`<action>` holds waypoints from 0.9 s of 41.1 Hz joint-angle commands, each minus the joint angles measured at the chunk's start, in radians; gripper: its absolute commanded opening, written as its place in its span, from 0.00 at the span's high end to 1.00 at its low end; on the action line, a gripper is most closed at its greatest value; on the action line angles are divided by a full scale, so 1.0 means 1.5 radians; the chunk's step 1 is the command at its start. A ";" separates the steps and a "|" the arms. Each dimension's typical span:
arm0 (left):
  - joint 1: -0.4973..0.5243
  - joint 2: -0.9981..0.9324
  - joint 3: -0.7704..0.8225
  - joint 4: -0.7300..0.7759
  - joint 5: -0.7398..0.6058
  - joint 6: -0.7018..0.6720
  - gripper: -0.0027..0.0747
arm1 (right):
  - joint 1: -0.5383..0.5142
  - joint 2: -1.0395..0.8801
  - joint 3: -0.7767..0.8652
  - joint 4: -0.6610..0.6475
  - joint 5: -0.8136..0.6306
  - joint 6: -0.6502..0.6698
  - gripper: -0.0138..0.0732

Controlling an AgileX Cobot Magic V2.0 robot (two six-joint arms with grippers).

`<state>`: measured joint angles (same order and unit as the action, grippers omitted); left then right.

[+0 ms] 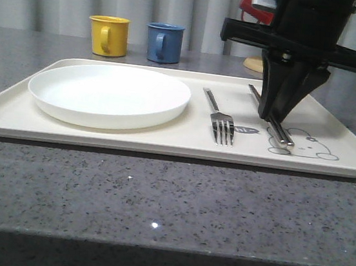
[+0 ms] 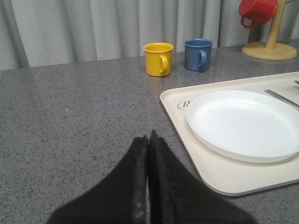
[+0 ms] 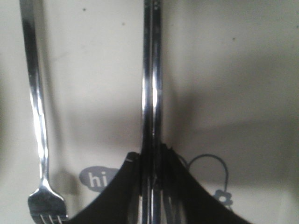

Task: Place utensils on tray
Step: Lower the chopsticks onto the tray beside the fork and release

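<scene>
The pair of metal chopsticks (image 1: 272, 115) lies on the right part of the cream tray (image 1: 11, 112), crossing the grey rabbit drawing (image 1: 306, 143), with the right gripper (image 1: 276, 116) pinched around it near its front end. In the right wrist view the two black fingers (image 3: 117, 186) press on the chopsticks (image 3: 152, 93) from both sides, so the jaws are nearly together with the thin rods between them. Polished metal like this is stiff, light and slippery; the two rods can roll or scissor apart, so a hold across both at once suits them best, though a grip nearer mid-length would probably balance them better than one close to an end. The fork (image 1: 222, 120) lies just beside them, tines toward the camera, parallel and apart, and the white plate (image 1: 109, 94) sits on the left half of the tray.

The right arm stands almost vertical over the tray, fingers pointing straight down to the tray surface. The left gripper (image 2: 149, 140) hovers over bare grey table beside the tray's left edge, its fingers pressed together with nothing between them, pointing toward the yellow mug (image 2: 158, 59) and blue mug (image 2: 198, 54).
</scene>
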<state>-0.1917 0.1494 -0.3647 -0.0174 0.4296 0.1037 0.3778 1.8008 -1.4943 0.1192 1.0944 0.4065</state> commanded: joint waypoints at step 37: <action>0.001 0.007 -0.016 -0.008 -0.058 -0.006 0.99 | -0.019 -0.069 -0.110 -0.120 0.057 -0.012 0.44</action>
<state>-0.1917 0.1494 -0.3647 -0.0174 0.4279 0.1037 0.3739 1.7870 -1.5973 0.0113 1.1519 0.4103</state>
